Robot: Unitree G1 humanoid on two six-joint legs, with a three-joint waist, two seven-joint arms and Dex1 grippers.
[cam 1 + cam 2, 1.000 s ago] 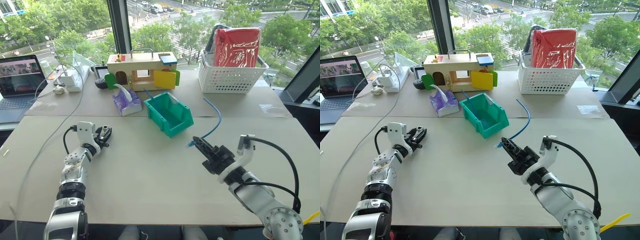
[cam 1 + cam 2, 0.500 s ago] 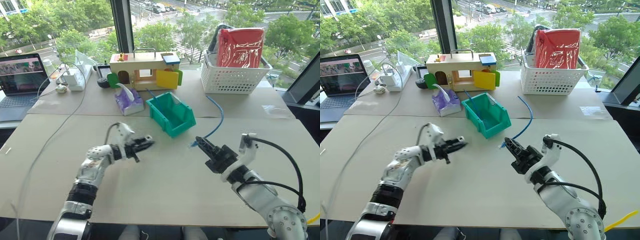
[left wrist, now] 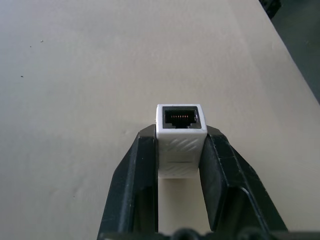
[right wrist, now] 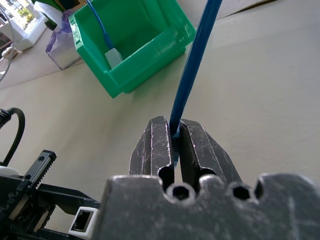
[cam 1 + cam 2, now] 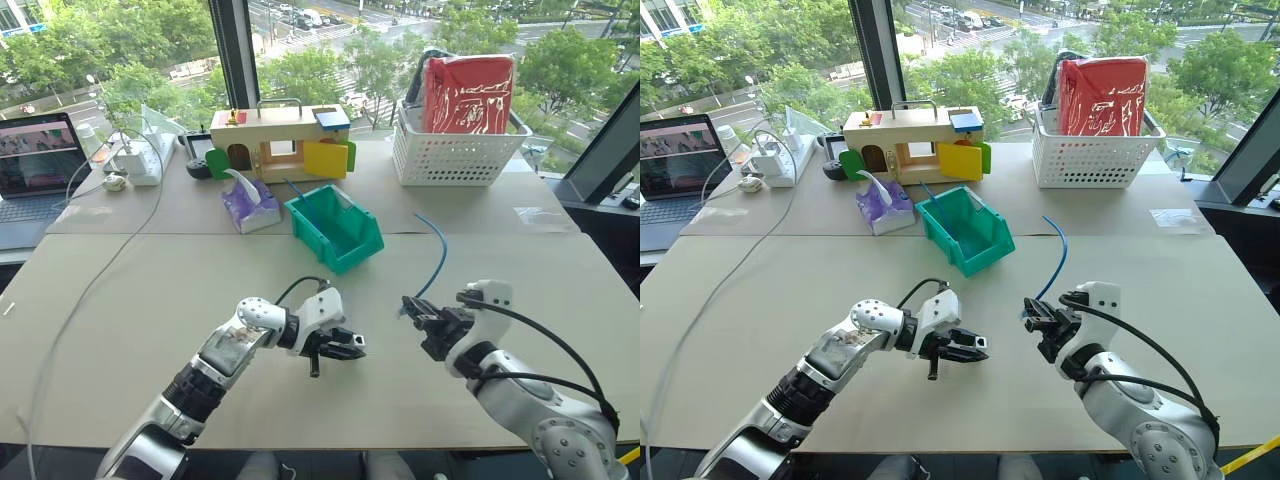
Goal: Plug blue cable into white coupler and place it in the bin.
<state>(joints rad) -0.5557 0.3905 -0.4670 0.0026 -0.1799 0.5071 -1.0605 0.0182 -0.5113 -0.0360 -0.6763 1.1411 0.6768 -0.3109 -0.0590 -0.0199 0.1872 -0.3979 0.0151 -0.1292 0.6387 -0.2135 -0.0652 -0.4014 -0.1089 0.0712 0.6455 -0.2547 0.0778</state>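
My left gripper [image 3: 180, 131] is shut on the white coupler [image 3: 180, 135]. Its dark socket faces up, toward the wrist camera. In the head views this gripper [image 5: 345, 347] hangs over the middle of the table and points toward my right gripper [image 5: 415, 310]. The right gripper [image 4: 172, 125] is shut on the blue cable [image 4: 192, 70] near its end, a short gap from the coupler [image 4: 82, 221]. The rest of the cable [image 5: 438, 255] arcs up and back over the table. The teal-green bin [image 5: 352, 258] stands behind both grippers. It holds another blue cable with a white block [image 4: 112, 56].
A white lattice basket [image 5: 455, 150] with a red item stands at the back right. A wooden toy house [image 5: 280, 140] and a purple tissue pack [image 5: 248, 205] sit behind the bin. A laptop [image 5: 35, 170] and a long white-grey cable [image 5: 90, 280] are on the left.
My left arm has swung from the table's left side to the middle, and its gripper has turned to face the right gripper. The right gripper has dropped a little and rolled, still holding the cable.
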